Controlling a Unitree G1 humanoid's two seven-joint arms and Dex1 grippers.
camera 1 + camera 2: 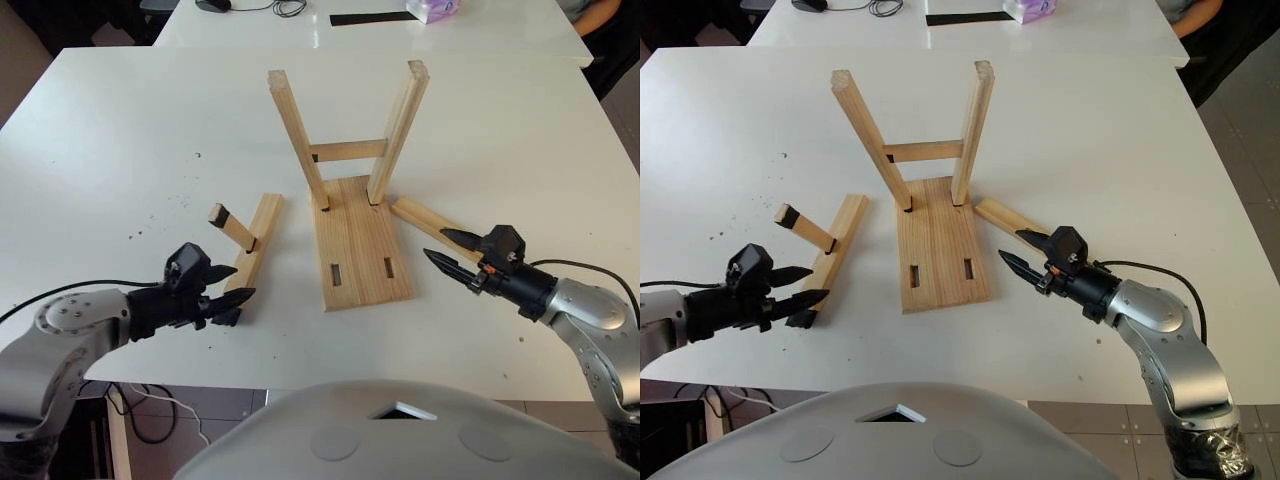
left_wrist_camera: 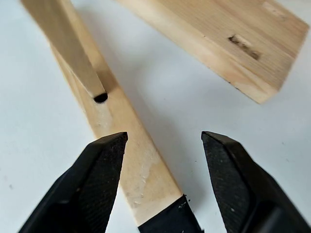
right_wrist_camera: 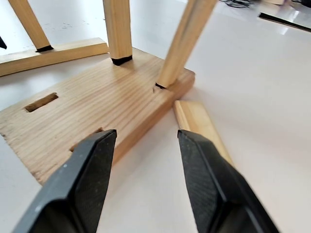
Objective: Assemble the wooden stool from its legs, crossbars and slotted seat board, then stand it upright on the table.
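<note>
The slotted seat board (image 1: 360, 250) lies flat in the middle of the white worktop (image 1: 120, 140). Two upright legs (image 1: 398, 130) are seated in its far slots, joined by a crossbar (image 1: 348, 151). The head views show the two near slots (image 1: 337, 272) empty.

A left loose leg (image 1: 259, 230) lies left of the board with a short crossbar (image 1: 232, 226) plugged into it. The left pincer (image 1: 243, 281) is spread wide at this leg's near end. The left wrist view brings out a dark cap (image 2: 170, 221) on that end, lying between the fingers (image 2: 92, 179).

A right loose leg (image 1: 420, 218) lies right of the board. The right pincer (image 1: 436, 243) is also spread and gripping nothing, at this leg's near end. The right wrist view shows the leg's far end just beside the board's corner.
</note>
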